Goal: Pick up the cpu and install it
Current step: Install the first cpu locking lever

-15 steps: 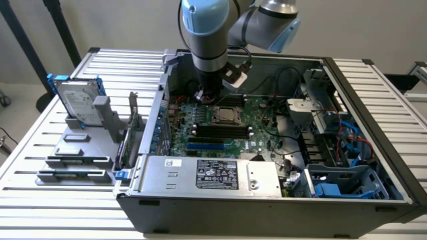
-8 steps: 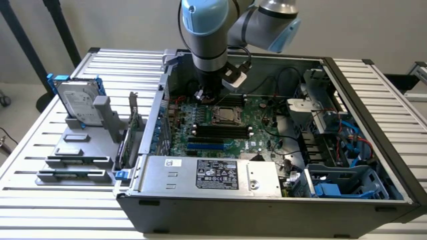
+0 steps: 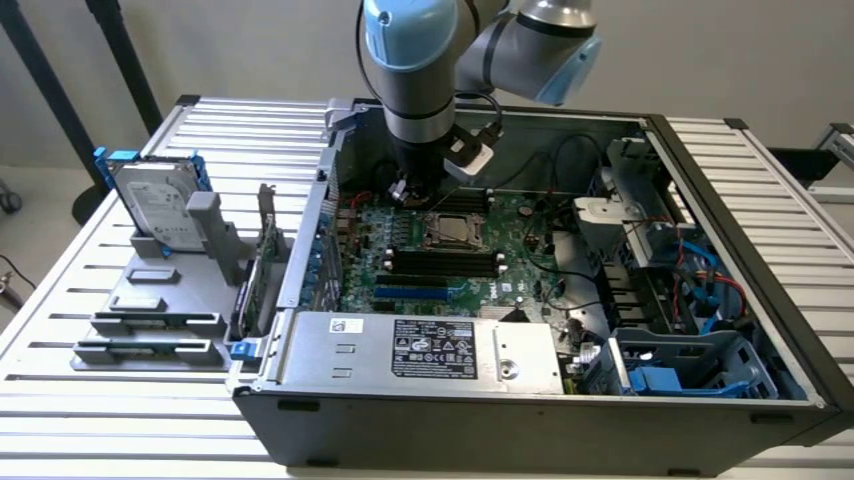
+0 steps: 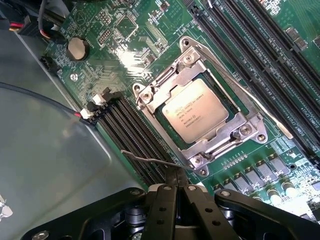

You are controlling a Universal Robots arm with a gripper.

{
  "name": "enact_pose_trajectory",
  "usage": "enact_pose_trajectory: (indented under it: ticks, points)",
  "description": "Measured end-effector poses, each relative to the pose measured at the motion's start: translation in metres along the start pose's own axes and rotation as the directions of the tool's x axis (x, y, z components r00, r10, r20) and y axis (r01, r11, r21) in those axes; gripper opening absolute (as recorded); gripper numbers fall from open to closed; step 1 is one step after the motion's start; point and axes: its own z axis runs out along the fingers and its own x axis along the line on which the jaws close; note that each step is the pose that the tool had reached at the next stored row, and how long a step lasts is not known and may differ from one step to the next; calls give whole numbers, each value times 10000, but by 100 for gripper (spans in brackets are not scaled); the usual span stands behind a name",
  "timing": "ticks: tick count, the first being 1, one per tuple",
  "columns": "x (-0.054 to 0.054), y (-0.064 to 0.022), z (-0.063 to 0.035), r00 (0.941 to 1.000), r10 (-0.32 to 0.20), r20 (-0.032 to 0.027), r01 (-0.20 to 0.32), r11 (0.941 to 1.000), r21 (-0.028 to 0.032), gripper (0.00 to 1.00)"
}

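Note:
The cpu [image 4: 196, 111] lies flat in the motherboard socket, silvery top with printed text facing up, and the socket's metal frame [image 4: 150, 95] lies closed around its edges. In the exterior view the cpu [image 3: 454, 228] sits mid-board inside the open computer case. My gripper [image 4: 175, 172] is shut, its black fingertips pressed together just beside the socket. They touch a thin wire lever [image 4: 150, 159] that sticks out from the frame's corner. Whether they pinch the wire I cannot tell. In the exterior view the gripper [image 3: 407, 192] hangs just behind the socket.
Black memory slots [image 4: 125, 127] run along the socket. A coin battery [image 4: 77, 47] sits on the board. A grey fixture [image 3: 147, 345] at the exterior view's left holds a hard drive with blue bracket [image 3: 154, 205] and narrow sticks. The power supply [image 3: 414, 350] and case walls [image 3: 727, 200] hem in the board.

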Motion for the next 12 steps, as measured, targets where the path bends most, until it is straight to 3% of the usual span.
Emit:
enact_pose_trajectory:
  ticks: [6, 9, 12]
  points:
    - [-1, 1, 2, 9996, -279, 101, 277, 9995, 158, 11]
    - [3, 9, 3, 9991, -400, 120, 397, 9990, 198, 11]
    - [7, 21, 4, 9989, -450, 146, 447, 9988, 198, 11]
